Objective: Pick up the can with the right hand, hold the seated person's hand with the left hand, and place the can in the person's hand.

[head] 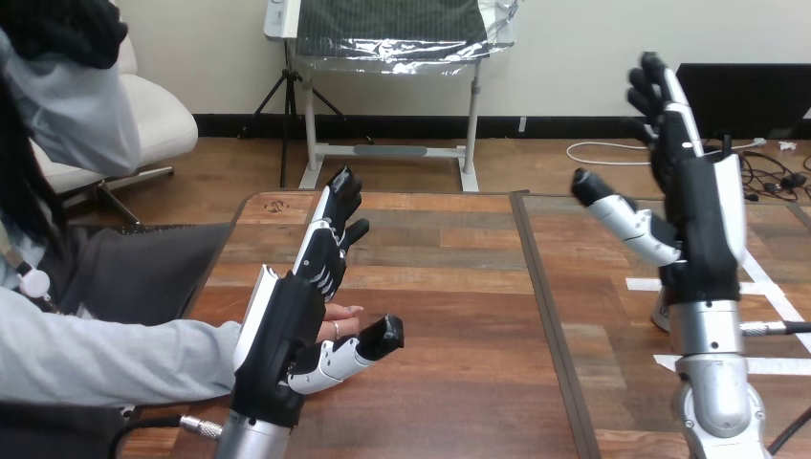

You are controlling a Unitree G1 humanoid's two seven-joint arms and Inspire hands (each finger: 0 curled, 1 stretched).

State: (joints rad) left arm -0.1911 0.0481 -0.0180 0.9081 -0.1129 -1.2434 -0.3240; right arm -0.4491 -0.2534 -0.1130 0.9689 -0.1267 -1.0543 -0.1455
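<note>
Both hands are released: left hand [282,325] flanks the person's hand [342,323], right hand [703,201] hangs raised, empty. Close the left round it gently, without squeezing.

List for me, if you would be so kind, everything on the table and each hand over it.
Table: one, brown wood, spans the view, with a seam running front to back right of the middle.
Tape strips: several, white, on the table's right part.
Pale object: one, whitish, on the table behind the right forearm, mostly hidden; I cannot tell what it is.
Person's hand: one, low over the table at the left, between the left hand's fingers and thumb.
Left hand: one, black and white, fingers straight, at the person's hand; no grasp is visible.
Right hand: one, black and white, raised at the right, fingers straight, holding nothing.
</note>
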